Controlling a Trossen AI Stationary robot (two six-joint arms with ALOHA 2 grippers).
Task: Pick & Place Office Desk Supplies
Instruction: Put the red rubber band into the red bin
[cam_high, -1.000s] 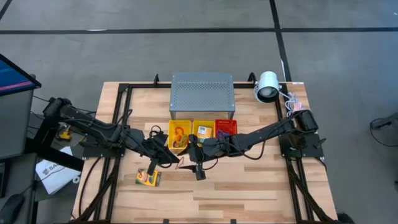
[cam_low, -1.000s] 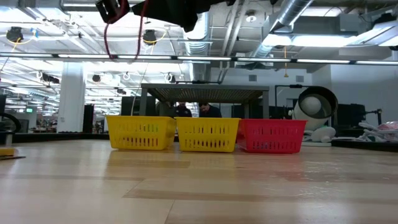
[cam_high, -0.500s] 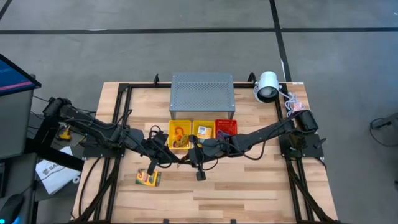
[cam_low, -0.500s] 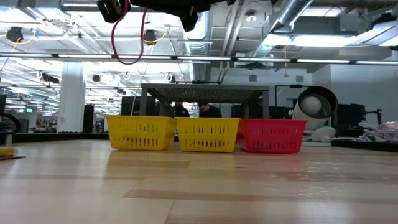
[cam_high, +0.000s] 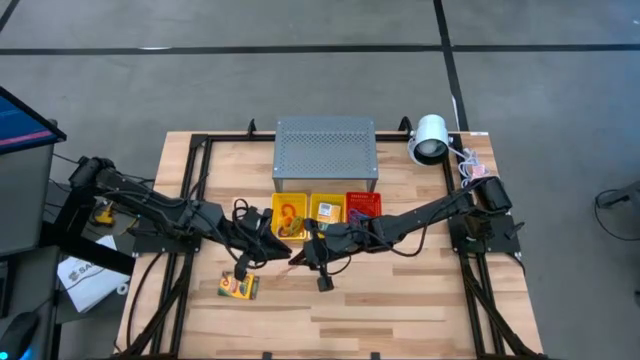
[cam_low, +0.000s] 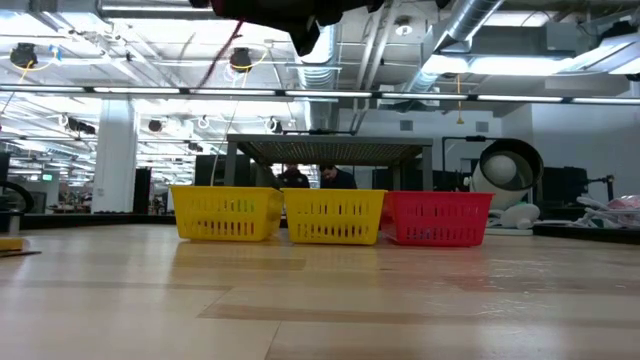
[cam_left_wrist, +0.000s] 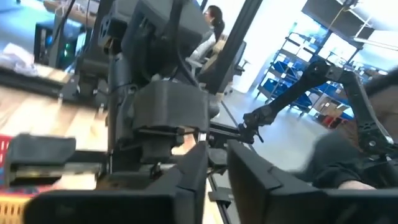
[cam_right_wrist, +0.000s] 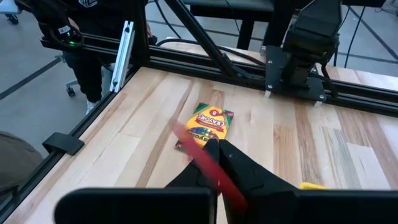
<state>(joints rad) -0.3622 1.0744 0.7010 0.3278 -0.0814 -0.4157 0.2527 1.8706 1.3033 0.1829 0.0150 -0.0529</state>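
Observation:
A thin red band loop is in the air over the table's middle, and my right gripper is shut on it. In the low view the band is a blurred slanting streak below the dark grippers. My left gripper faces the right one closely. Its fingers stand slightly apart and no band shows between them. A yellow-and-green crayon box lies flat on the wood near the front left. My right gripper pinches the red band between its two fingers, right at their free ends. The fingers reach toward the table's left, slanting a little down. The band runs across them, lifted clear of the table, and is blurred in motion.
Two yellow mesh baskets and a red one stand in a row behind the grippers, holding small items. Behind them is a grey perforated metal box. A white lamp is at the far right. Black rails frame the table.
My left gripper has tipped and risen out of the top of the low view. The red band hung below it as a slack loop. It now shows as a blurred slanting streak nearer the right gripper, still clear of the table.

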